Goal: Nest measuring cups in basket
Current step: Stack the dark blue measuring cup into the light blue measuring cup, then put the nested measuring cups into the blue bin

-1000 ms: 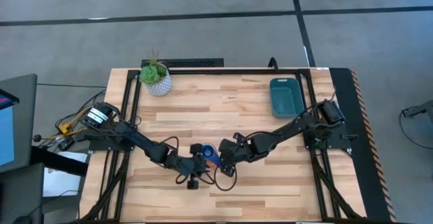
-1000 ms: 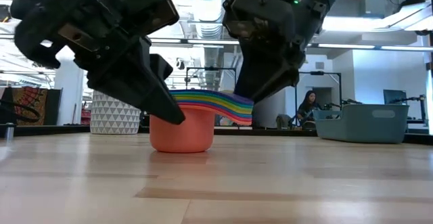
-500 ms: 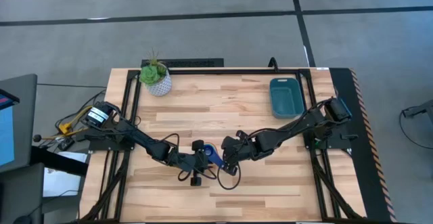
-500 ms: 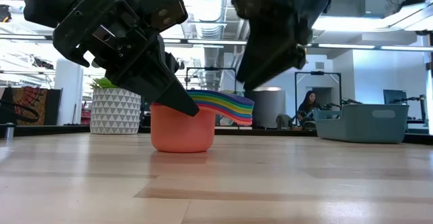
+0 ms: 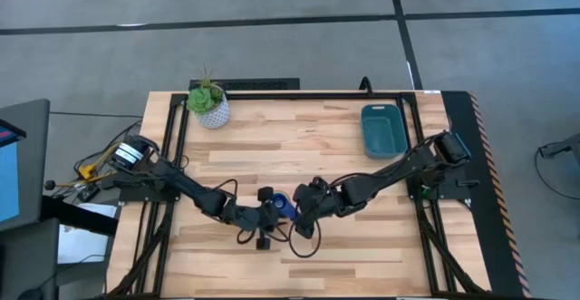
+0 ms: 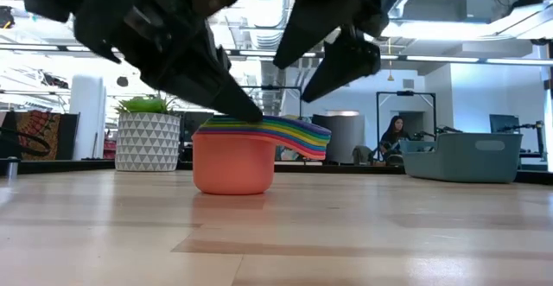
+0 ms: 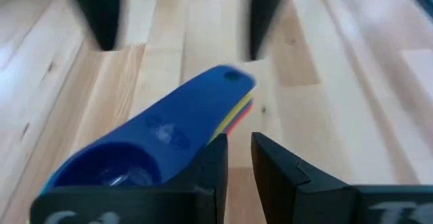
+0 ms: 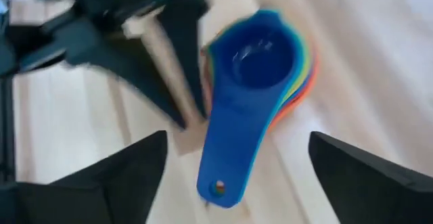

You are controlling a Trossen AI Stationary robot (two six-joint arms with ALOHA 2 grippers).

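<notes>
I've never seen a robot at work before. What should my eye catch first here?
The rainbow stack of measuring cups at mid-table, its orange cup at the bottom and blue cup on top. The left gripper and right gripper crowd it from either side. The teal basket sits apart at the far right.

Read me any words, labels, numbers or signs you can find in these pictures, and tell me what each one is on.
No text can be read in any view.
Top blue cup of the nested measuring cups: raised marks on its handle, too blurred to read.
Basket: a plain recessed panel, no lettering visible.
Table edge stripe: a pattern only, no words.
</notes>
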